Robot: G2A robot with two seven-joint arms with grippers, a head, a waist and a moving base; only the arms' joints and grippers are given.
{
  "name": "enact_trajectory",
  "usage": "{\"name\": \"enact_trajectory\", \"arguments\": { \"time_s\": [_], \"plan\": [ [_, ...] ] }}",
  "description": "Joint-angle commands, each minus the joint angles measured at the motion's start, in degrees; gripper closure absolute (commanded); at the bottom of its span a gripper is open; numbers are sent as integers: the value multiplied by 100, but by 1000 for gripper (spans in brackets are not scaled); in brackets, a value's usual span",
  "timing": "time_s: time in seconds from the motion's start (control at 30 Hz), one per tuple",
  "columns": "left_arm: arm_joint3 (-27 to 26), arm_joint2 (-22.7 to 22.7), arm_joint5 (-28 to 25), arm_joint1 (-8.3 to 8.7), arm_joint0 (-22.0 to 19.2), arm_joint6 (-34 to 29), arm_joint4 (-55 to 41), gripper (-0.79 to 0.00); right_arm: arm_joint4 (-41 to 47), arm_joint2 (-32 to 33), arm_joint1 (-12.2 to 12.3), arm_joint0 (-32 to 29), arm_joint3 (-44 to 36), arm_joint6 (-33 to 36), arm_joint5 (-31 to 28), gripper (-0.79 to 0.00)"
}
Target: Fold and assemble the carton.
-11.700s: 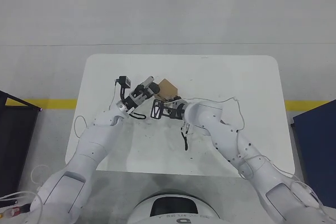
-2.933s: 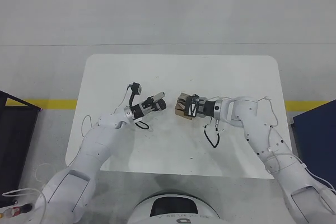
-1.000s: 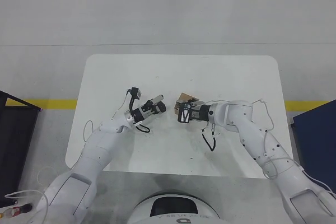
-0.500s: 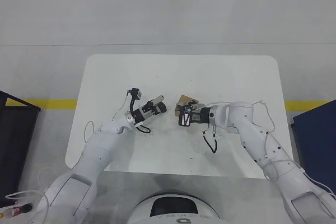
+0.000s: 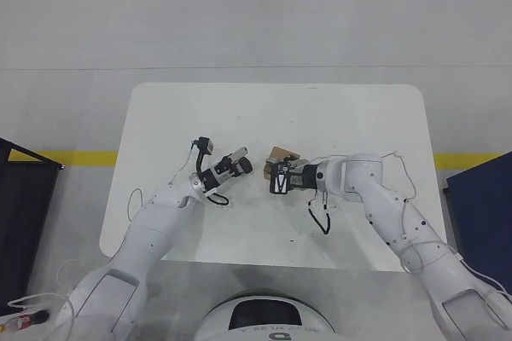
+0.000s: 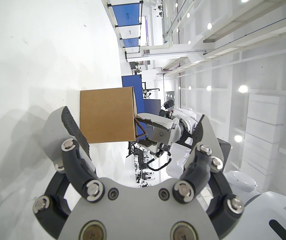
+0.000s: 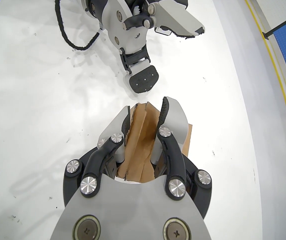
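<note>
Carton rightward, half behind right claw

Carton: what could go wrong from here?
1. The right gripper pinches the carton by bunched, creased flaps; more squeeze may crush or tear them.
2. The left gripper hangs open beside the carton, apart from it; closing in, its jaws might shove it away instead of catching a flap.
</note>
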Motion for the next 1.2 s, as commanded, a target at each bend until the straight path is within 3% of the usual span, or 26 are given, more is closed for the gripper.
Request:
{"name": "enact_trajectory", "arguments": {
  "time_s": [0.0, 0.17, 0.33, 0.5, 0.7, 1.17],
  "plan": [
    [-18, -25, -13, 13, 31, 2, -9, -785, 22, -18, -5, 27, 26, 24, -48, -169],
    [-63, -59, -8, 35, 112, 18, -9, -785, 3, -125, -27, 99, 87, 132, -148, -71],
    [-100, -103, 34, 62, 123, 31, 19, -785, -101, -163, -41, 110, 55, 139, 53, -46],
    [-169, -148, 73, 89, 132, 36, 36, -785, -234, -146, -34, 35, -59, 65, 273, -92],
    [-246, -146, 108, 95, 157, 75, 58, -785, -228, -58, 4, -19, -127, -127, 98, -172],
    [-202, -93, 113, 62, 118, 84, -20, -785, -262, 123, 97, -153, -381, -311, -259, -175]
  ]
}}
